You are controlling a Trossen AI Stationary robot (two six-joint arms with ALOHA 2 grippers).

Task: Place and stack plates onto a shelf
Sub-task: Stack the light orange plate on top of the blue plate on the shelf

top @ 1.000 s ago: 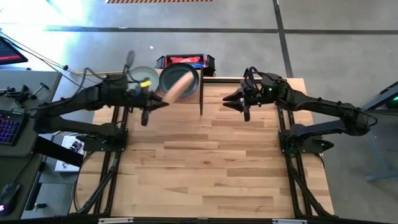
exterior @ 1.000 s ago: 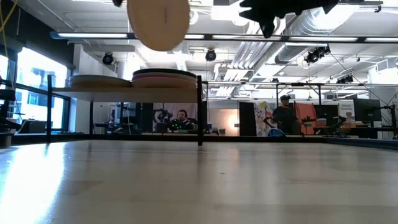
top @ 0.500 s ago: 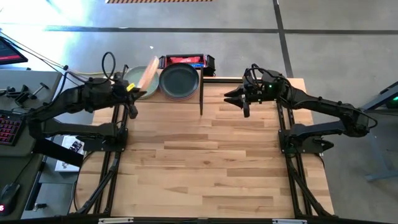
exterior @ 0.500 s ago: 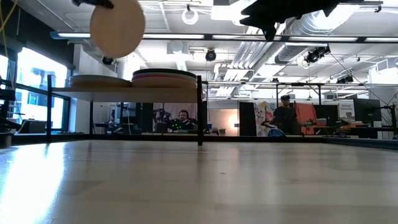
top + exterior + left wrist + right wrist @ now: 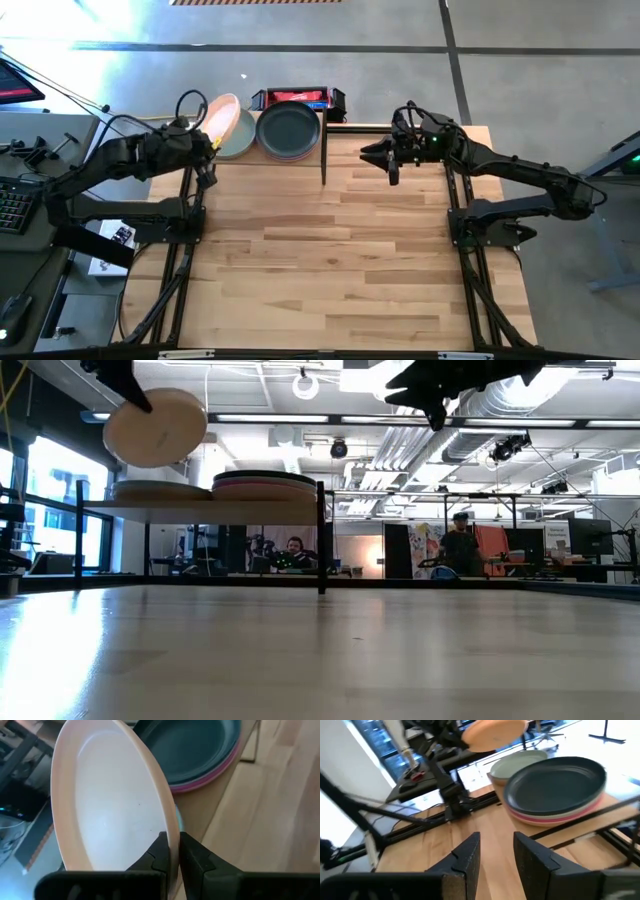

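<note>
Peach plate (image 5: 224,118), tilted, held in the air above the sage green plate (image 5: 236,143) on the left part of the shelf (image 5: 200,506). Clamped by its rim in the left gripper (image 5: 171,851). Beside it, dark green plate (image 5: 288,129) on top of a stack. Right gripper (image 5: 391,167) over the table (image 5: 340,250), jaws apart, grasping nothing.
</note>
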